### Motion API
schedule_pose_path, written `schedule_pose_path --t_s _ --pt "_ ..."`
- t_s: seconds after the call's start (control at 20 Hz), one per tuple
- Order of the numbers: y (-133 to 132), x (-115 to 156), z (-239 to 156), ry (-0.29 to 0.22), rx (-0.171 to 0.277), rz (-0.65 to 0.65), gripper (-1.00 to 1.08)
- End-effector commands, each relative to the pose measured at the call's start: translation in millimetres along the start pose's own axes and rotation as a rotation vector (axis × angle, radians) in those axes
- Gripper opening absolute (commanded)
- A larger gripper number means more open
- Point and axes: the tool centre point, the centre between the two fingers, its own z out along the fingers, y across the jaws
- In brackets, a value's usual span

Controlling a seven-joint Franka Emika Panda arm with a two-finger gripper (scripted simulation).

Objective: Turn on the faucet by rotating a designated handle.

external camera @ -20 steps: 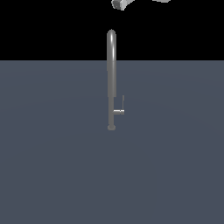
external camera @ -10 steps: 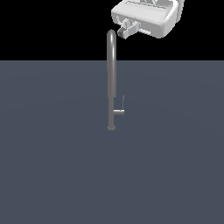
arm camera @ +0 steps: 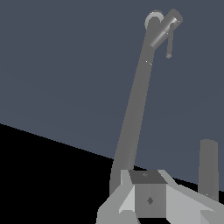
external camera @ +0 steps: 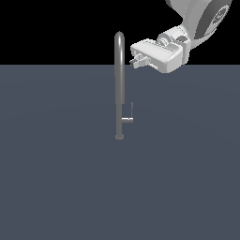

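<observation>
The faucet (external camera: 119,84) is a tall slim grey pipe with an arched top and a small round base, standing on the dark grey floor. The handle (external camera: 130,116) is a short stub low on the pipe's right side in the exterior view, with a thin rod pointing up. My gripper (external camera: 136,61) hangs just right of the pipe's arch, well above the handle and apart from it. Its fingers look closed and empty. In the wrist view the pipe (arm camera: 135,113) runs away to its base, with the handle (arm camera: 167,33) beside it; my fingers (arm camera: 148,197) show at the frame's edge.
The flat dark grey floor (external camera: 56,187) stretches all around the faucet. The white arm (external camera: 201,18) reaches in from the upper part of the exterior view's right. A short grey cylinder (arm camera: 208,168) shows near my fingers in the wrist view.
My gripper has come down from the top edge of the exterior view to the level of the pipe's arch. The faucet and handle have not moved.
</observation>
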Motion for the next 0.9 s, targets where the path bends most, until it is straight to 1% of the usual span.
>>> schedule_pose_path --t_s 0.0,0.25,0.45,0.65,0.85 --pt "-0.3 22.6 3.4 -0.058 0.056 0.056 -1.00" --pt "2.1 65.7 14.7 -0.168 0.166 0.165 -1.00" --pt "5.5 93.7 25.7 -0.242 0.240 0.239 -1.00" --pt "8.9 114.4 36.3 -0.299 0.297 0.297 -1.00" --pt "11.5 127.9 44.5 -0.337 0.336 0.335 -1.00"
